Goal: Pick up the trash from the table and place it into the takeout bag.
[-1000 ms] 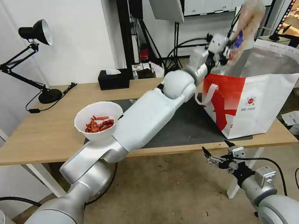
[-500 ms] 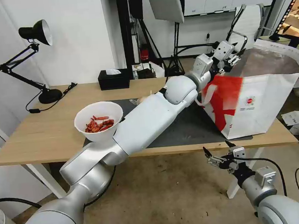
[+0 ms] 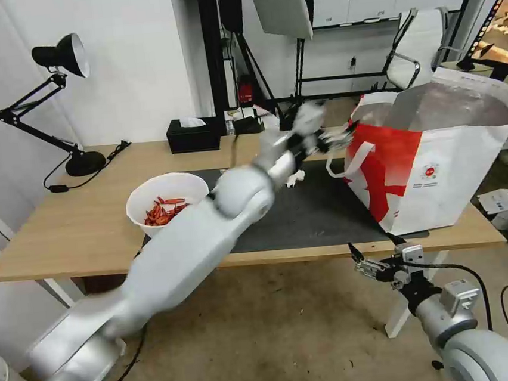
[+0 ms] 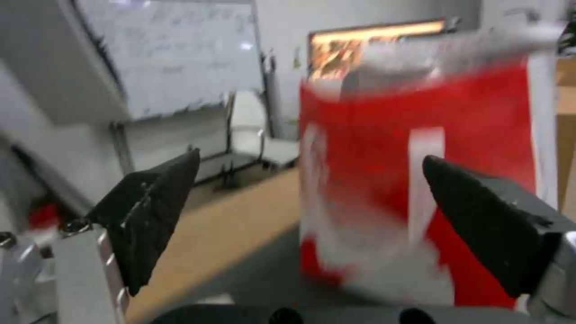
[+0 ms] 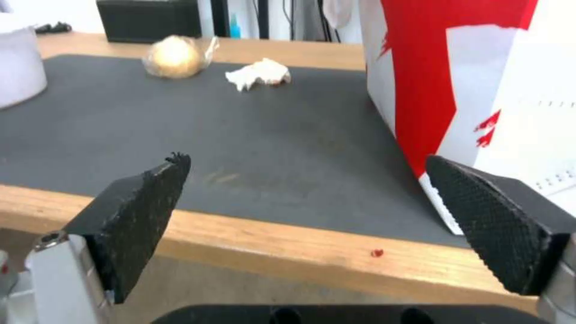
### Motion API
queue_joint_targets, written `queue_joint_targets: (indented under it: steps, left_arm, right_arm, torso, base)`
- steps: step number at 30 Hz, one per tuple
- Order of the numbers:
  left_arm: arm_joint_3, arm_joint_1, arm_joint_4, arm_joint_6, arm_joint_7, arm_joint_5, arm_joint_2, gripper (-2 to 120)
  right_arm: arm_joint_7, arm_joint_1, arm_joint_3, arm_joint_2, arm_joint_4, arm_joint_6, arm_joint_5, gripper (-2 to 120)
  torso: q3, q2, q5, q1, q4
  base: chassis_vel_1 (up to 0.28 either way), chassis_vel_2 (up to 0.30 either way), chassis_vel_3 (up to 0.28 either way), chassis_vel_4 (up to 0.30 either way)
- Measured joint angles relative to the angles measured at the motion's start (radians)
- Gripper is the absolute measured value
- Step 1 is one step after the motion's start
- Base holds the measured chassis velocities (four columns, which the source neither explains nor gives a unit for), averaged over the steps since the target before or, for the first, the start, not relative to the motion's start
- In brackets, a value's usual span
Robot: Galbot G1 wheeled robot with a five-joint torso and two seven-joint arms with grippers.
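A long light-wood table (image 3: pixel 90 230) with a dark grey mat (image 3: pixel 322 214) stands in a busy workroom. The big red-and-white takeout bag (image 3: pixel 437 161) sits at the mat's right end. A second ago the left gripper (image 3: pixel 336 137) held a crumpled clear plastic wrapper over the bag's mouth. Now the wrapper is gone, likely inside, and the arm swings back with its fingers spread and holding nothing. Three bits of trash wait: the white round bowl of red scraps (image 3: pixel 167 202) at the mat's left end, the crumpled white tissue (image 5: pixel 258 74) and the small beige bagged lump (image 5: pixel 175 56) near the mat's back edge. The right gripper (image 3: pixel 374 267) hangs wide open just in front of and above the table's front edge.
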Motion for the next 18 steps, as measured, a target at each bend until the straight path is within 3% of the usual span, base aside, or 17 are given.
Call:
queue_joint_targets:
  steps: [1, 2, 4, 6, 9, 10, 11, 12, 13, 16, 18]
  left_arm:
    - [0.0, 0.0, 0.0, 0.0, 0.0, 0.0, 0.0, 100]
    - [-0.058, 0.105, -0.051, -0.006, 0.001, 0.037, 0.023, 100]
    - [-0.087, 0.151, -0.072, -0.009, 0.002, 0.052, 0.03, 100]
    - [-0.222, 0.353, -0.147, -0.024, 0.005, 0.132, 0.045, 100]
    - [-0.26, 0.408, -0.166, -0.029, 0.009, 0.159, 0.045, 100]
    - [-0.344, 0.531, -0.209, -0.035, 0.01, 0.224, 0.043, 100]
    - [-0.362, 0.561, -0.22, -0.036, 0.008, 0.241, 0.042, 100]
    - [-0.415, 0.649, -0.252, -0.04, 0.004, 0.291, 0.028, 100]
    - [-0.415, 0.649, -0.252, -0.04, 0.004, 0.291, 0.028, 100]
    - [-0.547, 0.881, -0.288, -0.08, 0.002, 0.45, -0.043, 100]
    - [-0.591, 0.952, -0.287, -0.099, 0.003, 0.509, -0.073, 100]
  right_arm:
    - [0.0, 0.0, 0.0, 0.0, 0.0, 0.0, 0.0, 100]
    - [0.0, -0.004, 0.001, 0.0, 0.003, 0.013, 0.0, 100]
    - [0.0, -0.007, 0.002, 0.0, 0.005, 0.019, 0.0, 100]
    - [0.0, -0.018, 0.003, 0.005, 0.012, 0.04, -0.002, 100]
    - [0.0, -0.021, 0.003, 0.007, 0.014, 0.045, -0.003, 100]
    - [0.0, -0.029, 0.003, 0.021, 0.015, 0.058, -0.012, 100]
    - [0.0, -0.032, 0.003, 0.026, 0.015, 0.063, -0.017, 100]
    - [0.0, -0.043, 0.005, 0.039, 0.015, 0.077, -0.035, 100]
    - [0.0, -0.043, 0.005, 0.039, 0.015, 0.077, -0.035, 100]
    - [0.0, -0.08, 0.008, 0.076, 0.011, 0.107, -0.086, 100]
    - [0.0, -0.093, 0.006, 0.095, 0.002, 0.123, -0.107, 100]
  torso:
    - [0.0, 0.0, 0.0, 0.0, 0.0]
    - [0.0, 0.0, 0.0, 0.0, 0.0002]
    - [0.0, 0.0, 0.0, 0.0, 0.0001]
    - [0.0, 0.0, 0.0001, 0.0, -0.0001]
    - [0.0, 0.0, 0.0001, 0.0, 0.0]
    - [0.0, 0.0, 0.0, 0.0, 0.0003]
    - [0.0, 0.0, 0.0003, 0.0, 0.0002]
    - [0.0, 0.0, 0.0005, 0.0, -0.0003]
    - [0.0, 0.0, 0.0005, 0.0, -0.0003]
    - [0.0, 0.0, 0.0005, 0.0, 0.0]
    - [0.0, 0.0, 0.0003, 0.0, -0.0001]
  base:
    - [0.0, 0.0, 0.0, 0.0]
    - [0.0, 0.0, 0.0, 0.0]
    - [0.0, 0.0, 0.0, 0.0]
    - [0.0, 0.0, 0.0, 0.0]
    - [0.0, 0.0, 0.0, 0.0]
    - [0.0, 0.0, 0.0, 0.0]
    - [0.0, 0.0, 0.0, 0.0]
    - [0.0, 0.0, 0.0, 0.0]
    - [0.0, 0.0, 0.0, 0.0]
    - [0.0, 0.0, 0.0, 0.0]
    - [0.0, 0.0, 0.0, 0.0]
